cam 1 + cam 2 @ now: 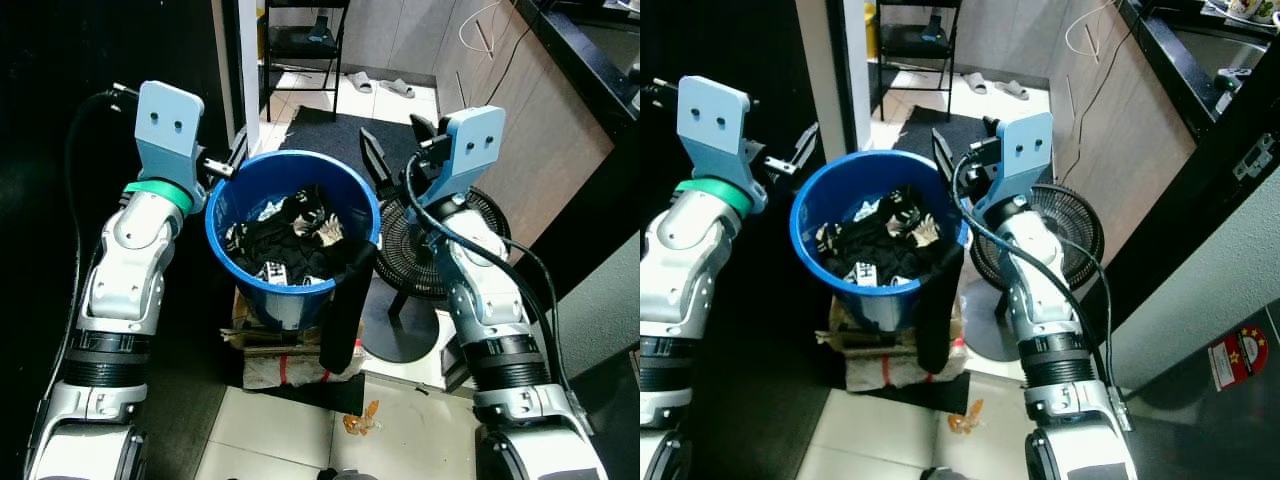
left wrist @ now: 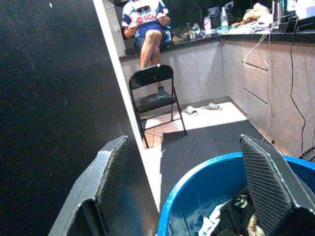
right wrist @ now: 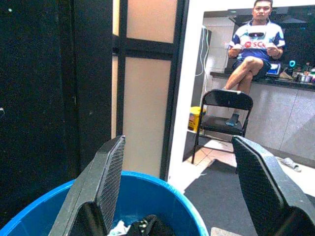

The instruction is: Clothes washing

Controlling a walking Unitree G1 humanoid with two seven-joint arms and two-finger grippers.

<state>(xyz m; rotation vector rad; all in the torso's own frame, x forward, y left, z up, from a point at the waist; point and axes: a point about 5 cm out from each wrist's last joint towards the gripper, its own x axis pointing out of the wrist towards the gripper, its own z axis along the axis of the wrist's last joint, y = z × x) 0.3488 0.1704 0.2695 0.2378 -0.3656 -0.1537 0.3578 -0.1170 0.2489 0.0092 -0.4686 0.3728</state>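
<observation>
In the upper left of the head view the left gripper [image 1: 228, 163] hangs at the rim of the blue bucket [image 1: 225, 195], its jaws spread wide and holding nothing; its wrist view shows one finger outside the bucket wall and the other over the inside. At centre frame the bucket stands on a low stack of boxes [image 1: 262, 338], loaded with dark clothes [image 1: 290, 245] patterned in white. A long black garment [image 1: 345, 310] droops over the rim on the lower right and hangs down the outside toward the floor. Just right of centre the right gripper [image 1: 398, 150] hovers above the far right rim, jaws likewise released and empty, with one finger over the inside and the other outside the bucket wall in its wrist view. Behind that arm, right of the bucket, a black floor fan [image 1: 415, 245] stands close by. Toward the top of the frame sit a folding chair [image 1: 305, 40] and a pair of slippers [image 1: 380, 85] on the tiles; the wrist views show a person seated beyond the chair.

The step in hand looks like taking hold of the bucket from both sides. Next, each gripper probably needs to drop until its jaws straddle the rim, then close firmly, minding the hanging garment and the fan.
</observation>
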